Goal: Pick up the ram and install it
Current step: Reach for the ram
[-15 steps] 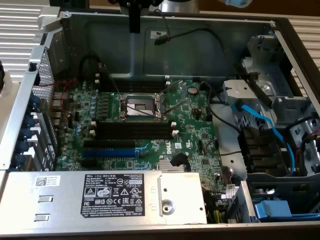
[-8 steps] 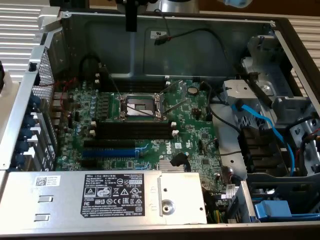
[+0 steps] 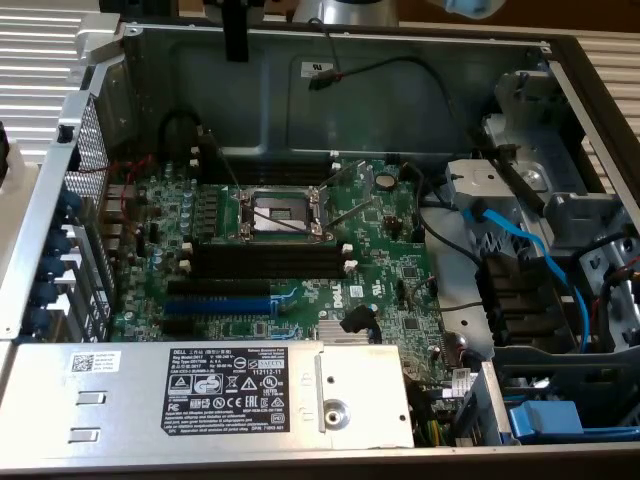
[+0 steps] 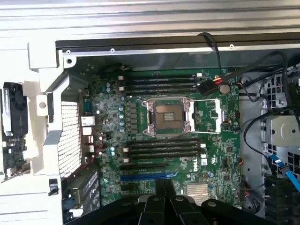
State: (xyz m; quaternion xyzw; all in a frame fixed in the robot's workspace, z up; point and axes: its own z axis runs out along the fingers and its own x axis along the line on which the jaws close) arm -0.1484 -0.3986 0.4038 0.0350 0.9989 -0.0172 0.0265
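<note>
Green motherboard (image 3: 385,250) inside grey metal case (image 3: 400,100); claw (image 4: 162,186) closed, empty, above; white slatted surface (image 3: 40,40) outside.

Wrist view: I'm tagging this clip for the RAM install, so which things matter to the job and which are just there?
For the job: ram, lying outside the case; black memory slots; the hand, shut and empty.
Just there: CPU socket; blue expansion slot; blue cable.

Dark green motherboard (image 3: 380,250) with a bright blue plastic slot (image 3: 218,305) toward 7 o'clock, grey sheet-metal case (image 3: 260,110), plus matte black pincer (image 4: 163,183).
</note>
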